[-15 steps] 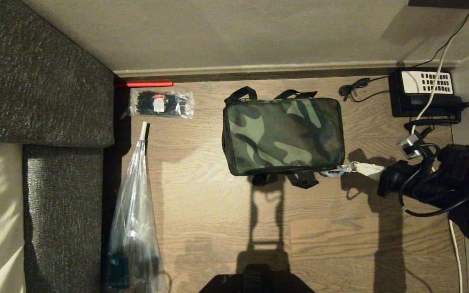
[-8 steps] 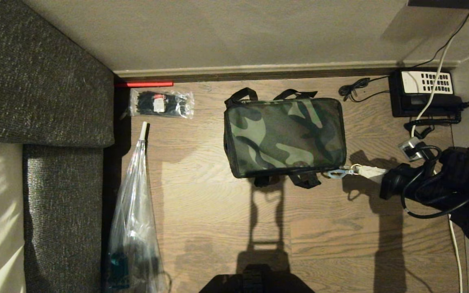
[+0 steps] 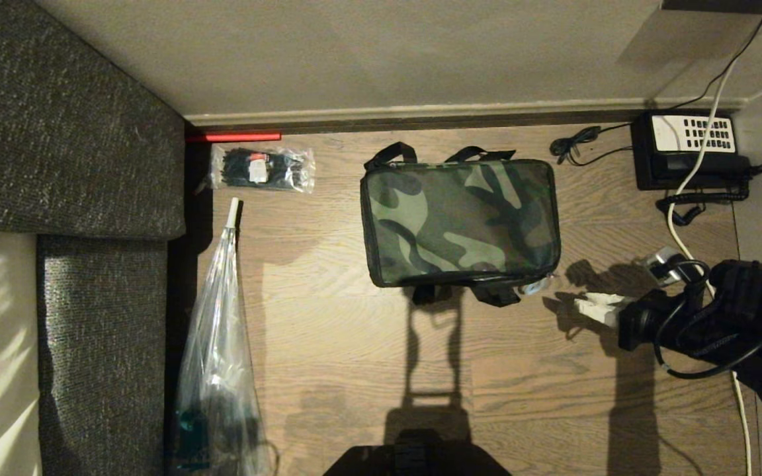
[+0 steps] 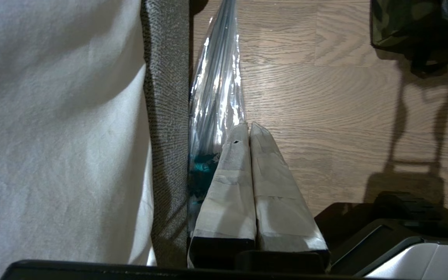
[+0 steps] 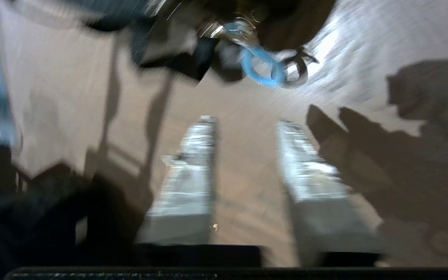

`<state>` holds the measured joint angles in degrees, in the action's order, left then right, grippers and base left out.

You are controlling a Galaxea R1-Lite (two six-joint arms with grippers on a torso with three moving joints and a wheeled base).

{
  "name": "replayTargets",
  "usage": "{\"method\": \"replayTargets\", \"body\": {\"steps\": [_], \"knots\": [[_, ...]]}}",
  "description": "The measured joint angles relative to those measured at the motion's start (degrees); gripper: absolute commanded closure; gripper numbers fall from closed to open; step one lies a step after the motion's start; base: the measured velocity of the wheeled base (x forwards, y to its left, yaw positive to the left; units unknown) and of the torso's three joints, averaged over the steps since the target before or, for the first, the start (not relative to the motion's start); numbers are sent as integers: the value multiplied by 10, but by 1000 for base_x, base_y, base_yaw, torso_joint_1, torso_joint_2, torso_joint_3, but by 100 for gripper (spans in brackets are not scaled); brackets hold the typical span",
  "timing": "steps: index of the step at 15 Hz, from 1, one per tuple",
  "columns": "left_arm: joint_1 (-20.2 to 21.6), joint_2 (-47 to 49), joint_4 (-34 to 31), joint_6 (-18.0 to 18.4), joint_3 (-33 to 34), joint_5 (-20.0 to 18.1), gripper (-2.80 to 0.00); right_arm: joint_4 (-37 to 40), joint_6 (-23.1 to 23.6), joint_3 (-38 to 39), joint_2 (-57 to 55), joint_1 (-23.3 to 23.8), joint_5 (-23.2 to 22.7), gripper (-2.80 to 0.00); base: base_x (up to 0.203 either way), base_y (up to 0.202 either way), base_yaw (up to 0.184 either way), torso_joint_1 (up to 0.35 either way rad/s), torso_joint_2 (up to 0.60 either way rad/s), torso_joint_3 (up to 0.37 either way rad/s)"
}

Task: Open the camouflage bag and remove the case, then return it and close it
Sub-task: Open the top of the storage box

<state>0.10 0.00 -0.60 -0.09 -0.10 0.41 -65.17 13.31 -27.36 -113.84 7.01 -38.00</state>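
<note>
Camouflage bag (image 3: 459, 221) lies zipped shut on the wooden floor (image 3: 354, 370), below the skirting (case not visible). Right gripper (image 3: 586, 306) sits just off the bag's near-right corner, fingers (image 5: 193, 171) parted, holding nothing; blue zipper ring (image 5: 263, 70) lies free ahead of them. Left gripper (image 4: 249, 126) is beside a clear plastic umbrella (image 4: 218, 89) left of the camouflage bag, fingers pressed together.

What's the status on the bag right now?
Right end effector open, clear of blue zipper ring. Left end effector shut, parked. Camouflage bag closed. Nothing blocking.
</note>
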Motion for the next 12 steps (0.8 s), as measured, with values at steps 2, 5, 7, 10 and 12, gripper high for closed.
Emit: {"method": "replayTargets", "body": {"steps": [2, 5, 7, 10, 12], "knots": [[0, 0, 0, 0, 0, 0, 0, 11, 27, 21, -1, -3, -1, -280, 0, 0, 0, 0, 0, 0], [0, 0, 0, 0, 0, 0, 0, 15, 30, 27, 1, -7, -18, -280, 0, 0, 0, 0, 0, 0], [0, 0, 0, 0, 0, 0, 0, 4, 35, 25, 0, -8, -39, -280, 0, 0, 0, 0, 0, 0], [0, 0, 0, 0, 0, 0, 0, -43, 29, 9, -15, -9, -45, -280, 0, 0, 0, 0, 0, 0], [0, 0, 0, 0, 0, 0, 0, -82, 29, -6, -35, -11, -45, -280, 0, 0, 0, 0, 0, 0]]}}
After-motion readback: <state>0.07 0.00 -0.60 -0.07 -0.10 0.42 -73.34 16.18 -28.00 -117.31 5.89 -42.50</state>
